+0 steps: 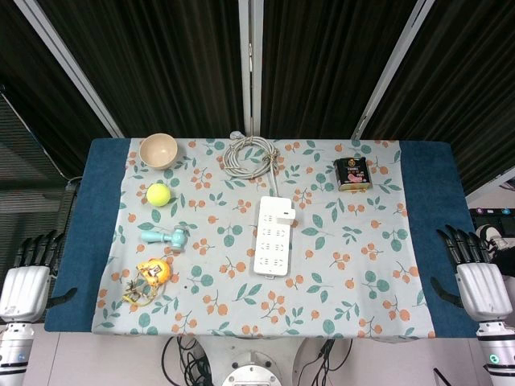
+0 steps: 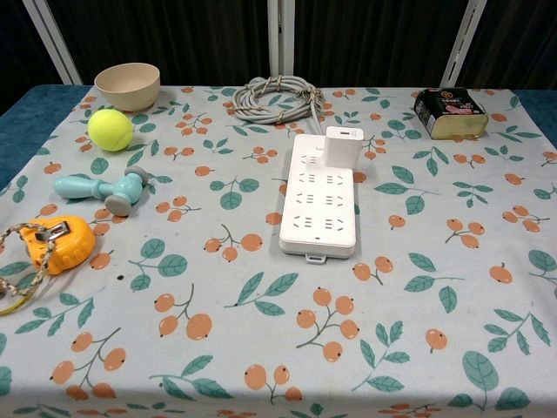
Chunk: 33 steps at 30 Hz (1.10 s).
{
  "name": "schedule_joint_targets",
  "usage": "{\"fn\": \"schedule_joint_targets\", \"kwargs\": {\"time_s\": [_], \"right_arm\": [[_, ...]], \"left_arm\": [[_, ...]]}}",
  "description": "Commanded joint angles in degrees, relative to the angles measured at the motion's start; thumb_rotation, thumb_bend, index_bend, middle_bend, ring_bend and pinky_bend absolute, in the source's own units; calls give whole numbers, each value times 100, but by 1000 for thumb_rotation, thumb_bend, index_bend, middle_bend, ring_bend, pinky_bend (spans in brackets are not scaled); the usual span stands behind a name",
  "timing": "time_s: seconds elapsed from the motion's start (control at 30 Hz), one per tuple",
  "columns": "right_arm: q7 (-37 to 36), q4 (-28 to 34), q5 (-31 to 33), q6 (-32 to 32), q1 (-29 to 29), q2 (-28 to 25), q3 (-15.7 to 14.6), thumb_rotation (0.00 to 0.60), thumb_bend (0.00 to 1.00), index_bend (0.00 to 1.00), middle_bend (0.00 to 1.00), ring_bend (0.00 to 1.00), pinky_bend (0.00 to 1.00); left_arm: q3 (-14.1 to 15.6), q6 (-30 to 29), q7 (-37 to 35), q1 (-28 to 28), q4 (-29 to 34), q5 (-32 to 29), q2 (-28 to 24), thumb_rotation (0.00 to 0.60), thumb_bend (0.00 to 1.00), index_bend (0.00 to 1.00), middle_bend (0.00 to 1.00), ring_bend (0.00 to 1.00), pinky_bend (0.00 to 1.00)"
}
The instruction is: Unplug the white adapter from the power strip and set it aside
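A white power strip (image 1: 273,235) (image 2: 320,194) lies in the middle of the flowered cloth, its long side running away from me. The white adapter (image 1: 286,215) (image 2: 343,144) stands plugged into its far right corner. The strip's grey cable (image 1: 250,155) (image 2: 275,97) lies coiled behind it. My left hand (image 1: 28,277) hangs off the table's left edge and my right hand (image 1: 473,273) off the right edge. Both hold nothing, with fingers extended and apart, far from the strip. Neither hand shows in the chest view.
On the left are a beige bowl (image 1: 158,149) (image 2: 127,85), a yellow tennis ball (image 1: 158,194) (image 2: 110,129), a teal toy hammer (image 1: 166,236) (image 2: 103,192) and an orange tape measure (image 1: 150,274) (image 2: 54,245). A dark tin (image 1: 352,173) (image 2: 449,112) sits far right.
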State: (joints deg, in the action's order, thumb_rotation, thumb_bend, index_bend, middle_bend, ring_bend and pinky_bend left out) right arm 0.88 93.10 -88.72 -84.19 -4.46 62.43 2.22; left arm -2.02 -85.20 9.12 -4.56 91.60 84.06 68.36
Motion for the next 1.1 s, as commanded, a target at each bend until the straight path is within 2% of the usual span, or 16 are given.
{"fn": "schedule_joint_targets", "kwargs": {"time_s": [0.03,0.37,0.6,0.7,0.77,0.9,1.1], "right_arm": [[11,-14,32,61,-39,42,0,600,225,0,21,0,0],[-84,123,-61,92,-106,-64,3,600,226,0,19,0,0],[-449,474,-354,445,-534,-525,131,600,226,0,20,0,0],[-482,775,-460,738,-859,-769,267,600,232,0,32,0,0],[-482,991,-460,1015,-1118,-910,381,600,242,0,41,0,0],[-222,1367,-177,1590,-1607,-961,648,600,266,0,46,0,0],[475,1724,791,2594,-2383,-658,1010,600,268,0,58,0,0]], "left_arm": [[3,86,-19,-36,-54,-35,43,600,53,49,0,0,0],[9,210,5,-191,-10,155,34,600,54,60,0,0,0],[69,640,-72,-811,281,1059,-74,600,65,81,13,0,0],[24,1020,-130,-1252,460,1428,-87,600,127,106,32,0,0],[-25,1387,-170,-1611,563,1614,-38,600,216,121,50,0,0],[-157,2152,-278,-2340,610,1836,214,600,344,148,92,0,6],[-435,3183,-375,-3313,306,1696,919,600,380,150,99,0,20]]}}
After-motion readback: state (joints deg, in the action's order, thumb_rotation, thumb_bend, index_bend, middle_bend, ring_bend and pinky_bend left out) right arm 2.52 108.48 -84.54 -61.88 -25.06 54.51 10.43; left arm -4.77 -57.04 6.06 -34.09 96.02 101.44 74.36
